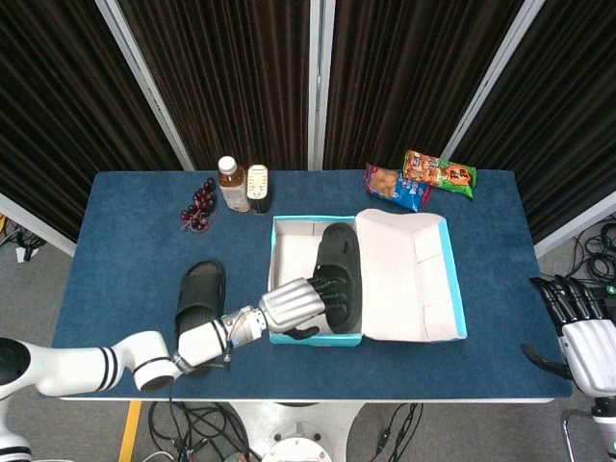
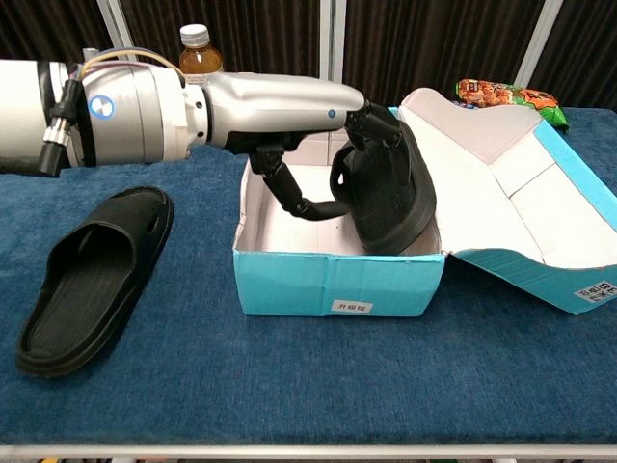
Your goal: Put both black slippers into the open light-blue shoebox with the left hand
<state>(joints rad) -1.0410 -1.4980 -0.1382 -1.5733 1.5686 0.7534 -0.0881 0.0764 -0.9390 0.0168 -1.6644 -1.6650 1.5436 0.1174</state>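
— What's in the box (image 1: 294, 337)?

— One slipper (image 1: 338, 274), lying along the right side of the blue box, leaning against the inner wall by the lid hinge. In the chest view it stands tilted on its edge (image 2: 390, 198), sole toward the right. The rest of the box floor beside it is bare cardboard.

— And the other slipper?

— On the table (image 1: 115, 221), left of the box, sole down, well apart from it (image 1: 198, 296). Nothing touches it.

— Where is the left hand?

— Over the box's near left part (image 1: 294, 306). The chest view shows it above the open box (image 2: 328, 145), fingers (image 2: 381, 130) spread and reaching toward the slipper inside, thumb hanging down into the box. It holds nothing. The fingertips may touch the slipper's strap; the view is too cramped to be sure.

— The lid?

— Folded open to the right (image 1: 409, 279), lying flat, white inside with a blue rim.

— The right hand?

— Off the table at the far right edge of the head view (image 1: 582, 332), fingers apart, empty.

— Anything else on the table?

— At the back: a bottle (image 1: 231, 183), a can (image 1: 257, 186), grapes (image 1: 198, 205), and two snack bags (image 1: 421, 178).
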